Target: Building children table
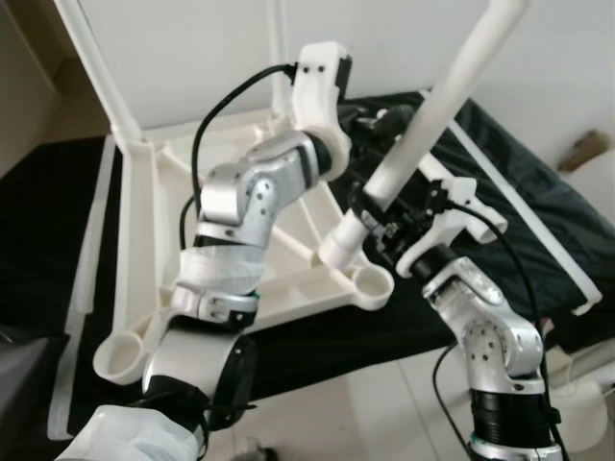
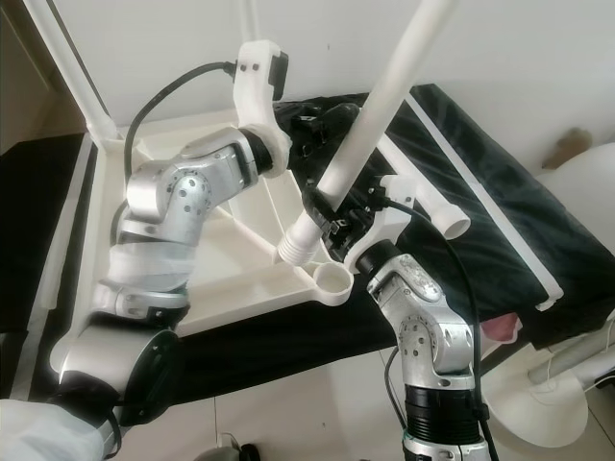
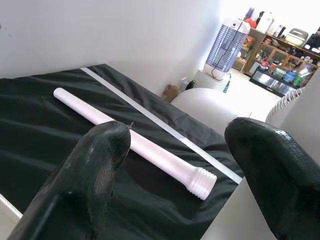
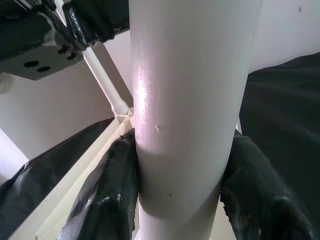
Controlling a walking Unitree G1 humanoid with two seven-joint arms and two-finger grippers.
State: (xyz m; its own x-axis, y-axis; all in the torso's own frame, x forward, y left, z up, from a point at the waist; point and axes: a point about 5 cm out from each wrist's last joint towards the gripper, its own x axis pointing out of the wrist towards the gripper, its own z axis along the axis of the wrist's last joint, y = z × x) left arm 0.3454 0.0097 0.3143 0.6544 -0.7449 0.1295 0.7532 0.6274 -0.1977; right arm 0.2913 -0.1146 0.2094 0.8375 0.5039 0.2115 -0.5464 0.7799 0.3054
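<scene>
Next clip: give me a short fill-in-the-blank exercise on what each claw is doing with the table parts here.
1. The right claw is shut on a white ____.
2. The left claw is ____ and holds nothing.
3. The threaded end of the held leg hangs beside a round ____ at a corner of the upturned tabletop.
4. A spare leg lies on the ____ cloth.

Missing words: leg; open; socket; black

Bright soft daylight, hazy washed-out eye views, glare on white leg (image 4: 185, 100)
</scene>
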